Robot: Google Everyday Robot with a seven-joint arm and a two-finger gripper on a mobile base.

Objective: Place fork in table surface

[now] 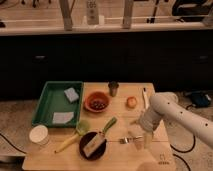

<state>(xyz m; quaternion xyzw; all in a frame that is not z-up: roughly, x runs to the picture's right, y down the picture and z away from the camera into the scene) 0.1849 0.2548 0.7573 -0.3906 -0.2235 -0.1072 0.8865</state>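
Note:
The small silvery fork lies low over the light tan wooden table surface, near the front right. One end of it reaches my gripper, which points down just to its right, at the end of the white arm coming in from the right. I cannot tell whether the fork rests on the wood or is held.
A black bowl with a pale item sits left of the fork. A green-handled utensil and a yellow-handled utensil lie nearby. Behind are an orange bowl, metal cup, orange fruit, green tray and white cup.

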